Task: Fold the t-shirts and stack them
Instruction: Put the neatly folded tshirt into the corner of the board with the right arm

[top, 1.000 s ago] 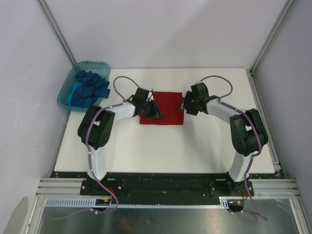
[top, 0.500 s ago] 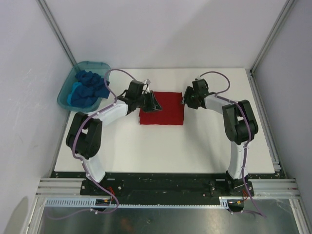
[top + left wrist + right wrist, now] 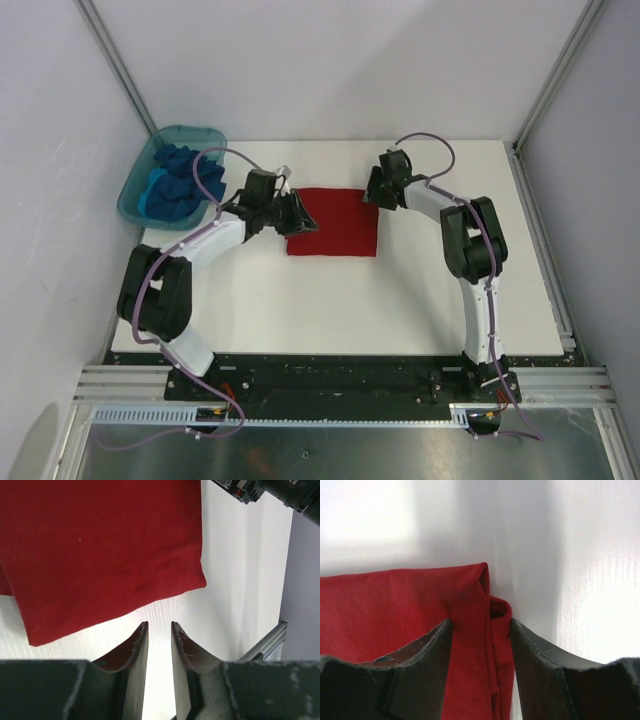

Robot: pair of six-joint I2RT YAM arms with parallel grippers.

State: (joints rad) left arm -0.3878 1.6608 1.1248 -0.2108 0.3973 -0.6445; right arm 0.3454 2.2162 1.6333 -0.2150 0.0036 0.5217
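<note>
left end effector (image 3: 160,626): narrowly apart; empty; beside red t-shirt (image 3: 100,545) | right end effector (image 3: 481,622): apart; straddling its corner

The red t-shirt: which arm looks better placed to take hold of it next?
Right, probably. The right end effector stands open astride the folded edge of the red t-shirt, so closing could pinch it. The left end effector hangs over bare table, just off the cloth, nothing between its fingers.
</note>
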